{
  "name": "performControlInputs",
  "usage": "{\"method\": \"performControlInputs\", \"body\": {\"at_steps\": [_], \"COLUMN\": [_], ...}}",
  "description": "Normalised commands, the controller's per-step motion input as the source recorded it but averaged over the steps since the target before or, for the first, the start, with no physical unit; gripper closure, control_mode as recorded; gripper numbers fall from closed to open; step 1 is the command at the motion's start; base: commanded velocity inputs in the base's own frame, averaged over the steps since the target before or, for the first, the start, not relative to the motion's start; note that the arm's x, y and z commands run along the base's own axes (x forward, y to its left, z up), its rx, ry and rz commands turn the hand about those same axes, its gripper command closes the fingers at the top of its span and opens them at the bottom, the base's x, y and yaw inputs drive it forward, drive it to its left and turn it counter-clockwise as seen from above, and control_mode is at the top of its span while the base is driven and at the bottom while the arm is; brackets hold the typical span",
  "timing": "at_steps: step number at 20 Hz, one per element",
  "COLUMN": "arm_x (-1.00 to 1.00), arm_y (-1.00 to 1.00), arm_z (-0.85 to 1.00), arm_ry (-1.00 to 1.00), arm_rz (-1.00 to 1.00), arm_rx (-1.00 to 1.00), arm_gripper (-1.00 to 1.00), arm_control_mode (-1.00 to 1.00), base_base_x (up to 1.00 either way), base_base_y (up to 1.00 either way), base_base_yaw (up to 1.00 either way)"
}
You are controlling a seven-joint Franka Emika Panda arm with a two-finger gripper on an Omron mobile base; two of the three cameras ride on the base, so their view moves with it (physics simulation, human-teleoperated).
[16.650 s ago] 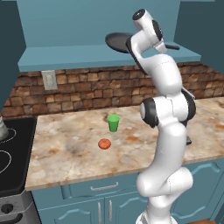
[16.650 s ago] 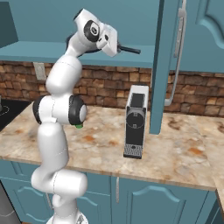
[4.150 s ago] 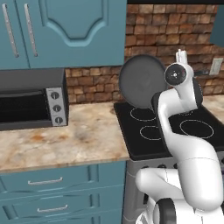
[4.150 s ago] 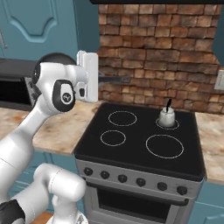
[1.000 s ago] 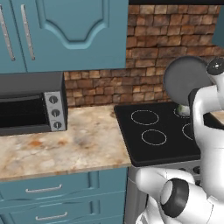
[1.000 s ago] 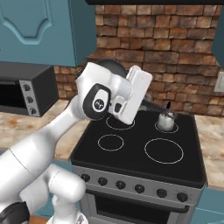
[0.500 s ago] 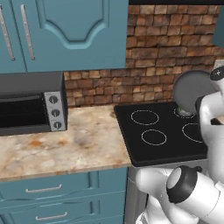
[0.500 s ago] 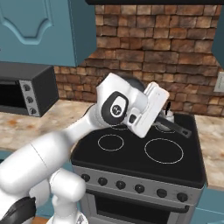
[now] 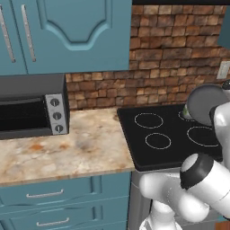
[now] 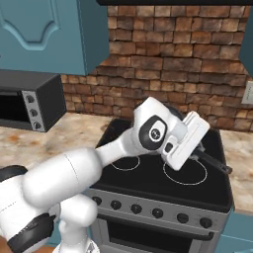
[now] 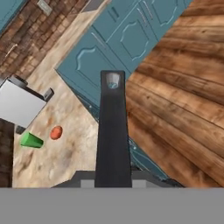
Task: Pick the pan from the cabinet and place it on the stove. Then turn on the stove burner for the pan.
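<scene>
**Pan held on edge above the cooktop**

The pan [image 9: 205,102], round, shallow and dark grey, stands tilted at the right edge of the left base view, its hollow inside turned toward the camera, over the stove [image 9: 175,134]. In the right base view its long thin black handle [image 10: 213,162] slants down toward the lower right, past the white hand. The hand view looks straight along that handle [image 11: 113,131], a flat dark bar running from bottom centre up to mid-frame. The gripper [image 11: 113,180] is pinched tight on the handle's base. The stove is flat black glass ringed in thin white, with black knobs [image 10: 136,208] along its grey front. A grey-black toaster oven [image 9: 31,105] sits at left on the mottled stone counter [image 9: 67,148].
</scene>
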Motion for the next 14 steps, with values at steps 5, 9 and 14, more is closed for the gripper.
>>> {"method": "performControlInputs", "body": {"at_steps": [5, 9, 14], "arm_x": [0.00, 0.00, -0.11], "arm_y": [-0.47, -0.24, -0.07], "arm_z": [-0.50, -0.51, -0.45], "arm_ry": [0.11, 0.06, 0.02], "arm_rz": [-0.03, -0.01, 0.00], "arm_rx": [0.07, 0.09, 0.10], "arm_gripper": [1.00, 1.00, 1.00], "arm_control_mode": [-1.00, -1.00, -1.00], "base_base_x": [0.00, 0.00, 0.00], "base_base_y": [0.00, 0.00, 0.00], "base_base_yaw": [0.00, 0.00, 0.00]}}
